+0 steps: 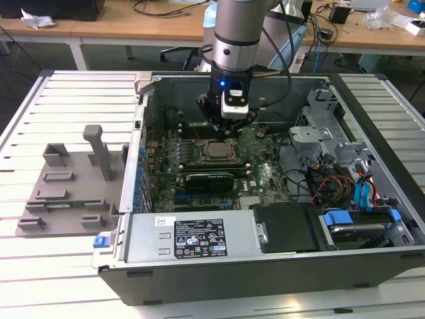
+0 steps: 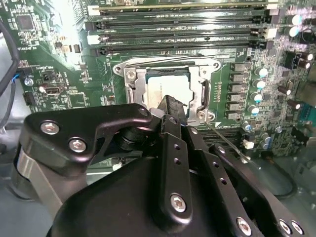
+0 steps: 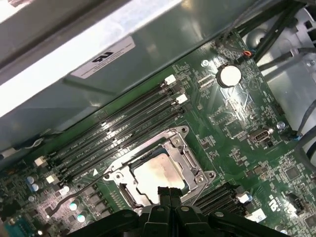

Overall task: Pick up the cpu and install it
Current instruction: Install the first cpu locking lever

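1. The cpu (image 3: 158,173) lies flat inside the socket frame (image 3: 195,165), with its shiny silver side up.
2. The gripper (image 3: 170,191) hangs just over the socket frame, close to one edge of it. Its two fingers are pressed together, and I see nothing between them.
3. The tips are shut and pointy. If they come down too hard, they could scratch the cpu top. They could also push the cpu crooked inside the socket frame.
4. I cannot tell if the cpu sits all the way down in the socket frame. If one corner rides up, a push from above could bend the tiny parts under it. That is my guess, not something I see.
5. A thin metal lever (image 2: 227,143) sticks out from one corner of the socket frame. The wide black body of the gripper is near it and could catch on it and bend it.
6. Long memory slots (image 3: 123,133) run just beside the socket frame. A row of little round parts (image 2: 259,84) stands on another side of it. A sideways slip could bump either one.
7. The socket frame sits deep inside the computer case (image 1: 143,133). That leaves little room for a wobble.
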`<action>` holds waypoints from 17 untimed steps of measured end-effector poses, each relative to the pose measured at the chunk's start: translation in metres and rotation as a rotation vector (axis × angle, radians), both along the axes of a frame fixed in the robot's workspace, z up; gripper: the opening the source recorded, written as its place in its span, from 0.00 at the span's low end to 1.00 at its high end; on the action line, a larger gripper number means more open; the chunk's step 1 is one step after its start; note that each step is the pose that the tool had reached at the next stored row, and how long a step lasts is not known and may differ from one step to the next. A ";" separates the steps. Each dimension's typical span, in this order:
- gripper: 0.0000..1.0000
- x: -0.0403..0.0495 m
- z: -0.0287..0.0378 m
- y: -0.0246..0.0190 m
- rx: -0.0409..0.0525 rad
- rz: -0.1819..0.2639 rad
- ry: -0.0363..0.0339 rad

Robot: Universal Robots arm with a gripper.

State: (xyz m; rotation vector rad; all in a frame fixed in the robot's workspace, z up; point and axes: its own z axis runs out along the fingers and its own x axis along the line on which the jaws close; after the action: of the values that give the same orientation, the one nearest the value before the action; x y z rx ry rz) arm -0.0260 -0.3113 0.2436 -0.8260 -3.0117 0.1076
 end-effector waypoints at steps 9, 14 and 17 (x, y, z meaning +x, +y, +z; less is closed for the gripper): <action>0.11 0.0000 0.0000 0.0000 0.0000 0.103 0.0001; 0.11 0.0000 0.0000 0.0000 0.0000 0.153 0.0000; 0.11 0.0000 0.0000 0.0000 0.0007 0.197 -0.0001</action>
State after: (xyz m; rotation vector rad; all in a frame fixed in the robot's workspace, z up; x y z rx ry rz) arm -0.0260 -0.3113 0.2435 -0.5264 -3.0850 0.1089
